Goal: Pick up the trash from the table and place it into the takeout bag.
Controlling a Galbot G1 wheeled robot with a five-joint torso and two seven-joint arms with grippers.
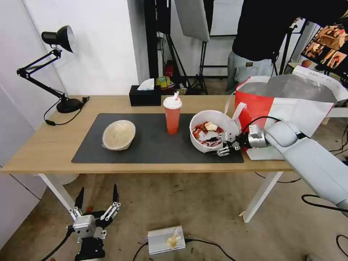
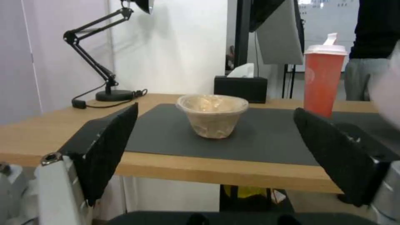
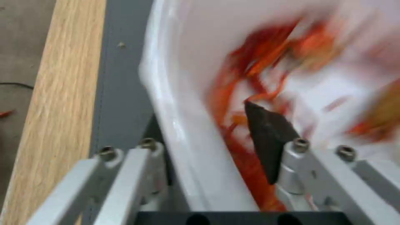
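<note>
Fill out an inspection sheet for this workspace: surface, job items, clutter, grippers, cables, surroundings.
Surface: light-wood table with dark grey mat.
Job items: beige bowl, red cup and white bowl with red scraps on the mat; takeout bag open at the table's right end.
Clutter: black tissue box, desk lamp.
Grippers: right gripper closing on the white bowl's rim, bowl tilted; left gripper open, low before the table.
Cables: lamp cord on the table; cables on the floor.
Surroundings: metal box on the floor; tripods behind.

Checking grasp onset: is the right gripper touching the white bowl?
Not yet touching. In the right wrist view the right gripper straddles the white bowl rim, one finger pad inside clear of the wall.
</note>
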